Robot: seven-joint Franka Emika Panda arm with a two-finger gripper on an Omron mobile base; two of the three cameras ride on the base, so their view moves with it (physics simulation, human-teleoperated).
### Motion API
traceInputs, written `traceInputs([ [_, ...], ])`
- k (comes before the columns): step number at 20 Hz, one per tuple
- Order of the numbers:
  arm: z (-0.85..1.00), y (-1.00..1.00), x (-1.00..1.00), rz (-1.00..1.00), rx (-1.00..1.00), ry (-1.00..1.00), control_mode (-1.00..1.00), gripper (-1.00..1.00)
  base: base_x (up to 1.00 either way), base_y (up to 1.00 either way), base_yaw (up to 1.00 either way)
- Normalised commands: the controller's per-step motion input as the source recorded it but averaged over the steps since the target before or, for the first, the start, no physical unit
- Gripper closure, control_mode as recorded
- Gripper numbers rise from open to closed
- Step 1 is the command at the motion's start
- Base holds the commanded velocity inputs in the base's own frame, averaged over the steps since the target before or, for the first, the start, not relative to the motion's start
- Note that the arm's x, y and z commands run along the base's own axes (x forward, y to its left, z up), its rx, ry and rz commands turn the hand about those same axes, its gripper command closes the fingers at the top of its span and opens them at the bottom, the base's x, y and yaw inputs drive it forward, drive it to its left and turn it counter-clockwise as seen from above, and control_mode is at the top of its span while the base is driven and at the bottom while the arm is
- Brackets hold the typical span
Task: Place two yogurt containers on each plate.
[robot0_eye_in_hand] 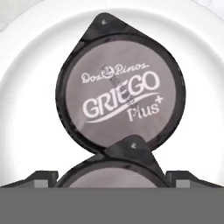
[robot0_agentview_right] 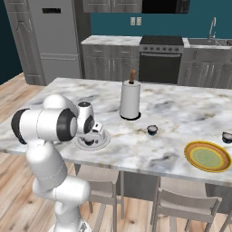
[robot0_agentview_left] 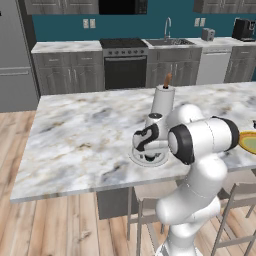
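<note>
White-grey plate (robot0_agentview_right: 105, 141) near the marble island's (robot0_agentview_left: 75, 135) front edge carries two yogurt cups — in the hand view the upper cup (robot0_eye_in_hand: 120, 94) reads "Dos Pinos Griego Plus+" and the second cup (robot0_eye_in_hand: 111, 174) sits touching it, between the spread dark fingertips (robot0_eye_in_hand: 41, 179). The gripper (robot0_eye_in_hand: 111, 181) stands wide open over them, gripping nothing. Another cup (robot0_agentview_right: 152, 130) rests beside the paper towel roll (robot0_agentview_right: 130, 99); a fourth (robot0_agentview_right: 227, 137) lies near the yellow-rimmed plate (robot0_agentview_right: 207, 157).
</note>
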Motion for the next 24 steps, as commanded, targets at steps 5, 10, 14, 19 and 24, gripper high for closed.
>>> traceInputs([
  [5,0.24,0.0,-0.32,0.0,0.0,-0.05,-1.0,-1.0,0.0,0.0,0.0],
  [10,0.53,0.0,-0.52,0.0,0.01,-0.1,-1.0,-1.0,0.0,0.0,0.0],
  [14,0.77,-0.02,-0.61,-0.02,0.0,-0.01,-1.0,-1.0,0.0,0.0,0.0],
  [19,0.97,-0.29,-0.67,-0.01,0.0,0.07,-1.0,-1.0,0.0,0.0,0.0],
  [24,0.71,-0.49,-0.92,0.0,0.0,0.04,-1.0,-1.0,0.0,0.0,0.0],
])
